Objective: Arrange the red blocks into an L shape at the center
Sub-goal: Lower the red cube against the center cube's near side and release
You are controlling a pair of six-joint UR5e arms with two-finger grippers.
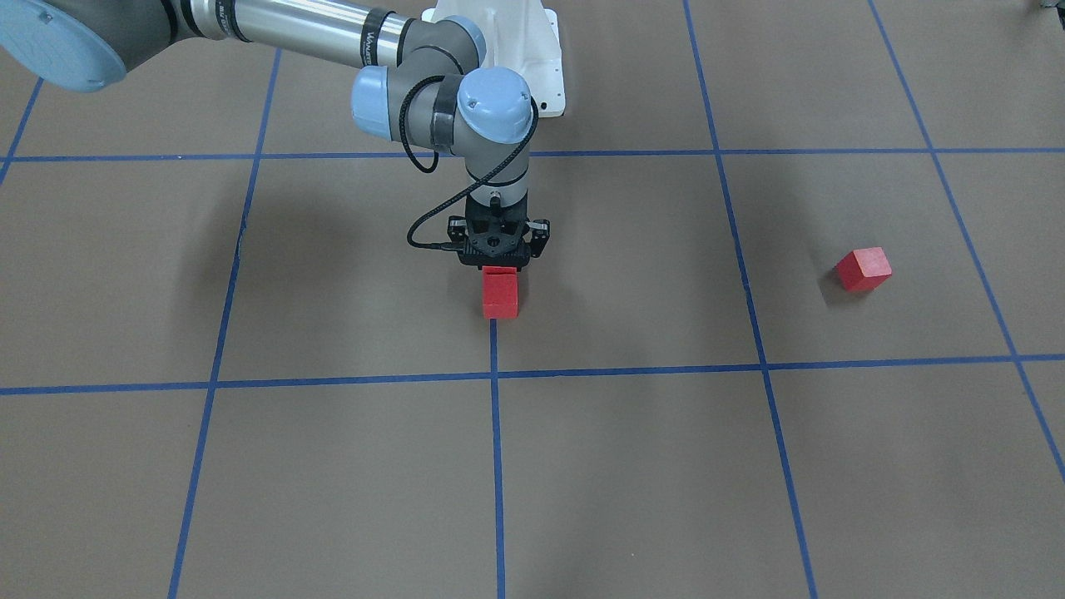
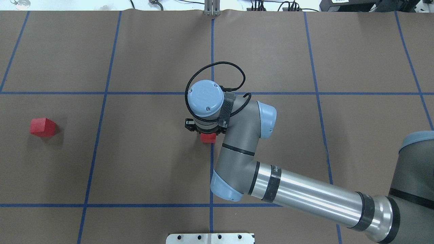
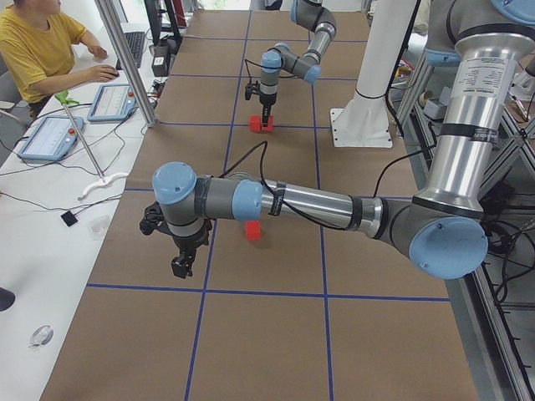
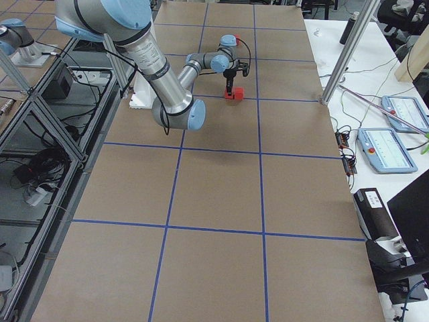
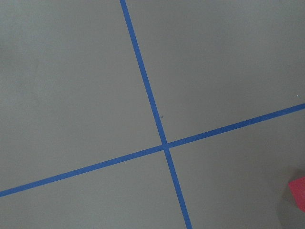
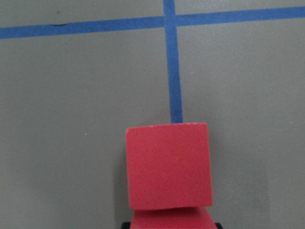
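Matte, plain-faced cubes on smooth brown paper (image 1: pixel 333 466) gridded with blue tape (image 1: pixel 632 367). At mid-frame of the front-facing view, the first red block (image 1: pixel 500 301) and second red block (image 1: pixel 500 272) abut on the center (image 1: pixel 545 333), over the vertical line. The black right gripper (image 1: pixel 497 256) stands over the second; its jaws pinch it. The third red block (image 1: pixel 863 269) lies well apart, at right. Left gripper (image 3: pixel 180 252): jaws wide open.
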